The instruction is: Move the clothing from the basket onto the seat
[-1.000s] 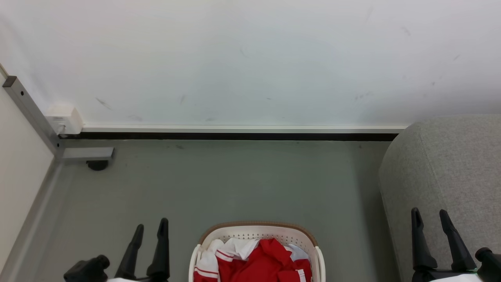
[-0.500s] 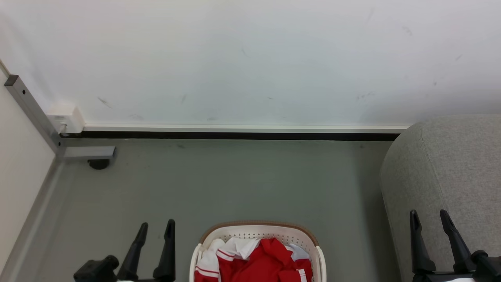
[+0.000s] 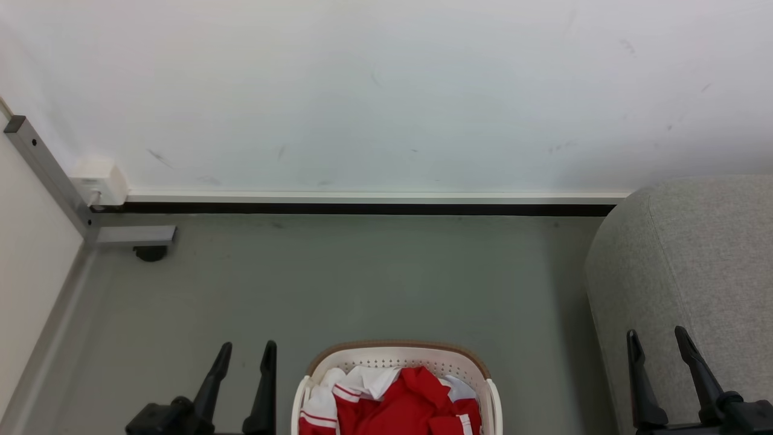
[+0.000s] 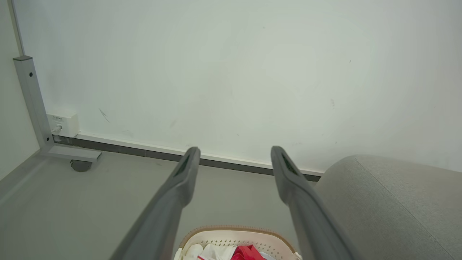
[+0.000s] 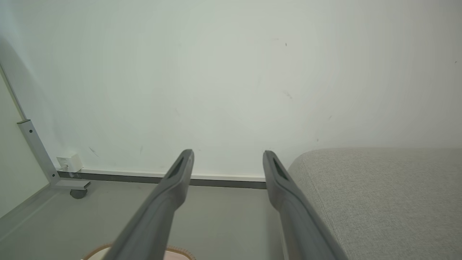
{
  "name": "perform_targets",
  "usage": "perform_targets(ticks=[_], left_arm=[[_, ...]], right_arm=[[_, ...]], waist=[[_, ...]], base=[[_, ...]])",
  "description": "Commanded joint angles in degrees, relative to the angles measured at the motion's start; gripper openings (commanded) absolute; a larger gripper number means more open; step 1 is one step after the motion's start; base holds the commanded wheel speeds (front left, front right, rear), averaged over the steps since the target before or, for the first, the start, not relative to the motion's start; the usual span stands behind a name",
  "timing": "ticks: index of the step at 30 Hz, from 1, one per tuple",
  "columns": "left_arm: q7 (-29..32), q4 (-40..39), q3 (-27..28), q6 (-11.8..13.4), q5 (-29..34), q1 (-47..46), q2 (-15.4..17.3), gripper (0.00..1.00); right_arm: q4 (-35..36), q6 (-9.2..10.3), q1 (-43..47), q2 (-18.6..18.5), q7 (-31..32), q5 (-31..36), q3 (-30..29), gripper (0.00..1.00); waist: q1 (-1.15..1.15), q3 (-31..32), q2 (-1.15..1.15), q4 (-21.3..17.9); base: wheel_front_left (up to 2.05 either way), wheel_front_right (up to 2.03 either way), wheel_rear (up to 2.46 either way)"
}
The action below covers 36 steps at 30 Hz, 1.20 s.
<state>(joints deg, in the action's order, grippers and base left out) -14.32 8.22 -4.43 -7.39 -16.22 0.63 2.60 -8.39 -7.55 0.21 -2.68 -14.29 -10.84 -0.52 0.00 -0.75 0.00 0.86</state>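
grey floor point(image 3: 362, 284) meets a scuffed white wall point(image 3: 386, 90) in the head view. at 6 o'clock stands the cream basket point(image 3: 398, 357), with red and white clothing point(image 3: 416, 405) heaped inside it. at 3 o'clock rises the rounded end of the grey sofa point(image 3: 694, 254). the left gripper point(image 3: 248, 347), at 7 o'clock just beside the basket, shows its fingers apart, holding nothing. the right gripper point(image 3: 656, 333), at 5 o'clock against the sofa, has its fingers apart too. a metal frame leg point(image 3: 48, 175) and a wall socket point(image 3: 99, 181) sit at 9 o'clock.

Red clothing point(image 3: 401, 405) heaped in basket point(image 3: 398, 357), sofa point(image 3: 694, 266) beside
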Motion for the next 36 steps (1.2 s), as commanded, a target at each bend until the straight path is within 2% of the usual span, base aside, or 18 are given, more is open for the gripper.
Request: perform_targets(ticks=[1,6,25,36], left_arm=[[-0.51,-0.31,-0.08,-0.18,1.48,0.72,0.49,1.0],[-0.87,-0.05,-0.18,-0.11,3.09,0.75,0.5,1.0],[-0.85,0.39,0.52,-0.1,1.73,0.5,0.48,1.0],[-0.84,3.49,-2.56,-0.08,3.88,-5.17,0.44,1.0]], right_arm=[[-0.07,0.11,0.71,-0.37,-0.59,1.08,0.03,1.0],[-0.34,0.12,0.7,-0.35,-0.96,2.18,0.37,1.0],[-1.17,0.12,-0.07,-0.34,-0.96,0.48,0.81,1.0],[0.72,0.12,-3.95,-0.34,-0.87,-0.45,1.86,1.0]], waist=[[0.0,-0.1,0.0,-0.07],[0.0,-0.31,0.0,-0.19],[0.0,-0.76,0.0,-0.93],[0.0,-7.7,0.0,-5.28]], base=[[0.0,0.0,0.0],[0.0,0.0,0.0],[0.0,0.0,0.0],[0.0,0.0,0.0]])
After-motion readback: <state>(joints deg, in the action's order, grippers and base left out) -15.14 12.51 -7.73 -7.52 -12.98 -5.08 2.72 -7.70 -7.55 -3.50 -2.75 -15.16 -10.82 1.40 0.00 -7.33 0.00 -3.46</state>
